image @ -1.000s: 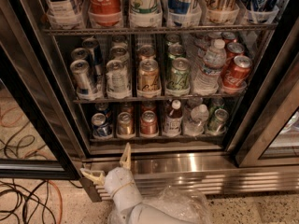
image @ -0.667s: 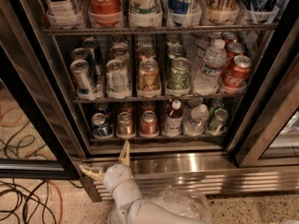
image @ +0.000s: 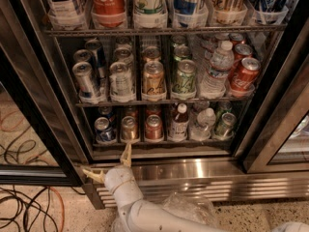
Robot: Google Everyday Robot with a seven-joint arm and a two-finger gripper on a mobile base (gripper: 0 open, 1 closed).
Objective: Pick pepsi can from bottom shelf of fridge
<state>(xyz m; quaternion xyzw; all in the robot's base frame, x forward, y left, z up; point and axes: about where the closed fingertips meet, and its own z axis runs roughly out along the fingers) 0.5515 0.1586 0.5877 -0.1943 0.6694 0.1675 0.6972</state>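
Hardly anything has moved since a second ago: the gripper [image: 106,159] has edged only a touch left, and it stays low in front of the fridge [image: 42,105], against the shiny steel base [image: 207,170]. Its jaws stand wide open and hold nothing. One pale tan finger [image: 126,154] points straight up to the front lip of the bottom shelf [image: 166,143], and the other juts out to the left. Both are slim, tapered and matt.

The pepsi can [image: 104,129] stands upright at the left end of that shelf, at the front of its lane. It is above and slightly left of the upright fingertip, clear of it and outside the jaws. It is a short cylinder with a glossy dark blue body and a silver lid. Just beside it on the right, directly over the fingertip, stands a copper-brown can [image: 129,128], then a red can [image: 154,128], a small bottle with a white cap [image: 179,123], a clear water bottle [image: 203,124] and a green can [image: 224,124].

Behind the jaws runs a smooth white arm [image: 145,212], with crumpled clear plastic [image: 189,208] lying beneath it. Dark and orange cables [image: 25,210] loop over the speckled floor at the left
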